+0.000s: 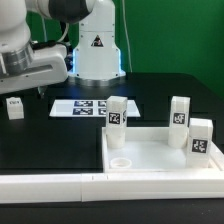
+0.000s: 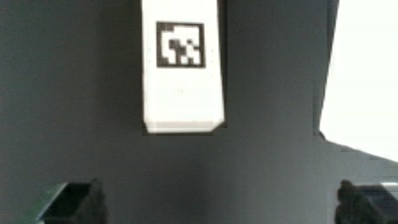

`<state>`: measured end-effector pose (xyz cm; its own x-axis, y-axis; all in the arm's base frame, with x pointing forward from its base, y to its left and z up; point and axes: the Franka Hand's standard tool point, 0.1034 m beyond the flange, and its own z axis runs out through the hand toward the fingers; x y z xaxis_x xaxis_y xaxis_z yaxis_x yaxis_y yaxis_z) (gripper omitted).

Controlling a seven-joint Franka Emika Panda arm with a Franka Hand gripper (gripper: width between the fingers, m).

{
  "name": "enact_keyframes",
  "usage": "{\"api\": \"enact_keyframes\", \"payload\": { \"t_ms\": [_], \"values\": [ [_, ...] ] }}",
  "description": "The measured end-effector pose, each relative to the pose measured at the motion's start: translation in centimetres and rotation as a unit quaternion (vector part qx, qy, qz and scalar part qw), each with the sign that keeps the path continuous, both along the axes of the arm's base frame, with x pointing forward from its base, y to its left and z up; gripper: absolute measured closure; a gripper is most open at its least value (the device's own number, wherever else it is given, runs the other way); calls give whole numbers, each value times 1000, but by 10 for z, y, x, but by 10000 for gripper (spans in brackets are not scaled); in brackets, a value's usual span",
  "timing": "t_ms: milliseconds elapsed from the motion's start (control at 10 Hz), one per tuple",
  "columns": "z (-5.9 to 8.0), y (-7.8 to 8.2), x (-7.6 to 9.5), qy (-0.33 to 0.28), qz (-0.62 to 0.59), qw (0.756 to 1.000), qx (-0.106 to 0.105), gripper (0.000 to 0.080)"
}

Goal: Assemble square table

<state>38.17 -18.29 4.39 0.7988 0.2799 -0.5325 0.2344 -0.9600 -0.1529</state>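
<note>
Hovering with jaws apart, the pincer (image 2: 222, 203) risks tipping the leg (image 2: 185, 70) just ahead, probably lying flat, if it descends misaligned.

leg block (image 2: 183, 68): white, tagged, lying lengthwise on dark table (image 2: 89, 140) | gripper (image 2: 224, 203): jaws spread wide, nothing between them, clear of block | pale patch at frame edge: unidentifiable

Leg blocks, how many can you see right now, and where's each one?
4. Three stand upright at corners of the tray-like top: one, one, one. The fourth sits apart on the table at the exterior view's left, near the open gripper. No others show.
</note>
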Motion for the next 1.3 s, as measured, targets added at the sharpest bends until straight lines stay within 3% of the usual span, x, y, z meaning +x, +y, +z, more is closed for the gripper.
{"api": "enact_keyframes", "payload": {
  "t_ms": [400,600,700,1100,1300],
  "values": [
    [-4,3,1,22,5,1000,2,150],
    [-15,-21,-20,56,25,998,-22,150],
    [-15,-23,-23,61,25,997,-26,150],
    [-17,-20,-25,75,28,996,-27,150],
    [-26,-12,-31,143,59,986,-69,150]
  ]
}}
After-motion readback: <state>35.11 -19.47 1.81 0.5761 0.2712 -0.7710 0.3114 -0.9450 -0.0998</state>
